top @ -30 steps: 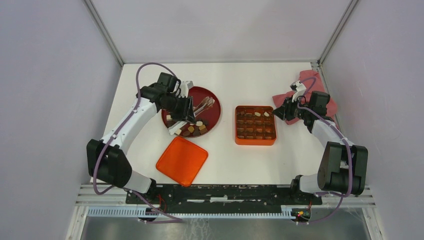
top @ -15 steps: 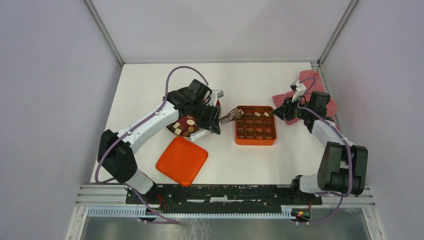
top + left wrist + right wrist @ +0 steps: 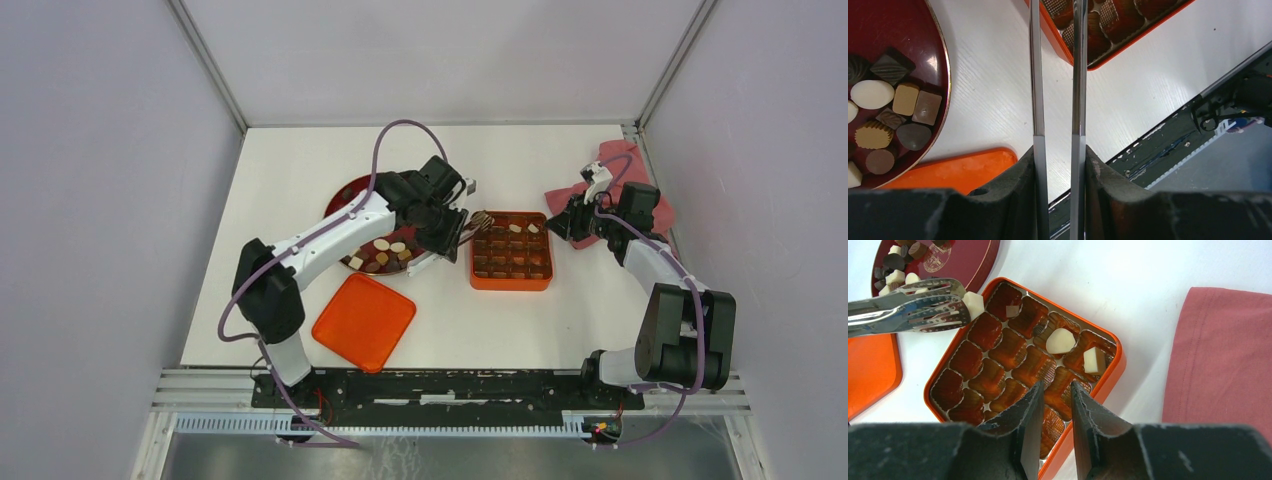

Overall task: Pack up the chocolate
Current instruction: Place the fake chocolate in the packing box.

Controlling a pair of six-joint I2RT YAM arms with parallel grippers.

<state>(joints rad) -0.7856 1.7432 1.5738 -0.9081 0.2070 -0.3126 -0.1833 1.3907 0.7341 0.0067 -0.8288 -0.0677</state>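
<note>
Tongs [image 3: 913, 307] are clamped in the left gripper [image 3: 1058, 156], and a cream-white chocolate piece [image 3: 973, 302] is pinched in their tips at the orange box's [image 3: 511, 284] far left corner. The right gripper [image 3: 1057, 390] is held just right of the box, jaws slightly apart. More chocolates [image 3: 893, 115] are seen on the plate [image 3: 903, 30] left of the box.

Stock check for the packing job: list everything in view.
round dark red plate: one, left of the box
plate chocolates: many; dark brown, tan, cream-white; plate's near side
square orange compartment box: one, table centre
box chocolates: two cream-white seen, far compartments
flat orange lid: one, nearer than the plate
metal tongs: one, silver, pinching a cream-white cube at the box's far left corner
pinkish red cloth: one, far right
white table: one, under everything
left gripper: shut on the tongs
right gripper: open, empty, between box and cloth
</note>
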